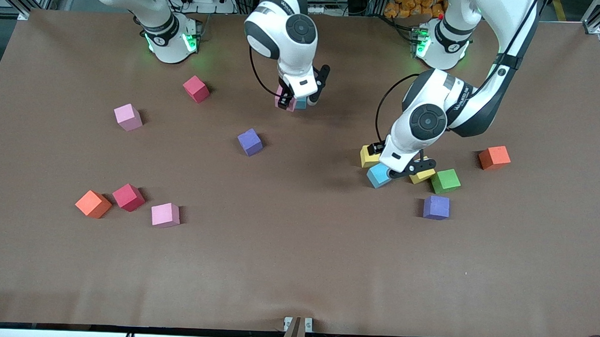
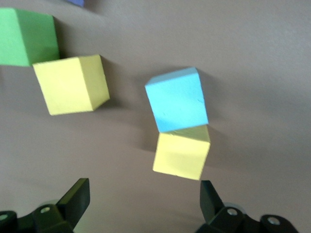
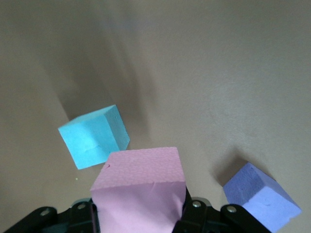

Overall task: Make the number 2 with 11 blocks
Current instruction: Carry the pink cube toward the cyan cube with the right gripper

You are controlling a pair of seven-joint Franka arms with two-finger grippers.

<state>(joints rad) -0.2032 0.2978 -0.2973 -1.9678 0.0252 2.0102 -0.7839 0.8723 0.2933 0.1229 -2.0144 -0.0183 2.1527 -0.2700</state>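
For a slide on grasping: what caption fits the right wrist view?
Right gripper shut on a pink block, held above the table beside a light blue block and a purple block.

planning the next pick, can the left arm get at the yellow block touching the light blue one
Probably yes. The left gripper hangs open right over that yellow block, nothing covering it. The light blue block touches one corner, so closing might nudge it.

Your left gripper (image 2: 143, 201) hangs open over the table; you see a blue cube (image 2: 177, 99) touching 1 yellow cube (image 2: 181, 153), another yellow (image 2: 72, 85) against green (image 2: 26, 36).
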